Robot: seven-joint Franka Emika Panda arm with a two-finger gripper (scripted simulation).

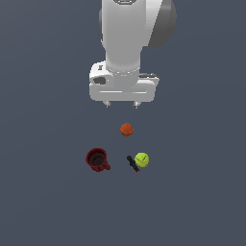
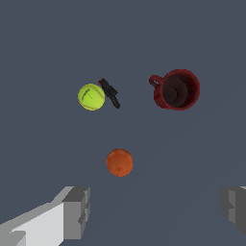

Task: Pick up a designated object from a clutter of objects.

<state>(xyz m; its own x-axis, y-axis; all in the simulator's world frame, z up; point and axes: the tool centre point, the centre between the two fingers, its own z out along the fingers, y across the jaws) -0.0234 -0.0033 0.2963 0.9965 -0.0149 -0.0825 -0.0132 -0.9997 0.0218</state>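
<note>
- Nearest the wrist camera are the two grey fingers [image 2: 77, 211], set wide apart with nothing between them; the gripper [image 1: 121, 104] is spread and empty.
- From where I stand, it hangs high above the floor [image 1: 202, 192], well clear of every object.
- Just past the fingers in the wrist view lies the orange ball [image 2: 119, 162]; in the exterior view it sits closest under the gripper, a little below the fingertips in the picture.
- Farther off is the tennis ball [image 1: 141, 159], yellow-green with a dark seam, resting on the floor toward the exterior view's right.
- Touching it, or as good as, is the clamp [image 1: 132, 163], black with red tips, on the side facing the mug.
- Well apart, toward the exterior view's left, stands the mug [image 1: 97, 159], dark red, upright, mouth open upward.
- My read: nothing is grasped yet, and the pick has barely begun.
- Left to do, I judge: move over the tennis ball rather than the orange ball, descend, close on it, lift.
- The clamp lying so close could get nudged or caught by a finger.
</note>
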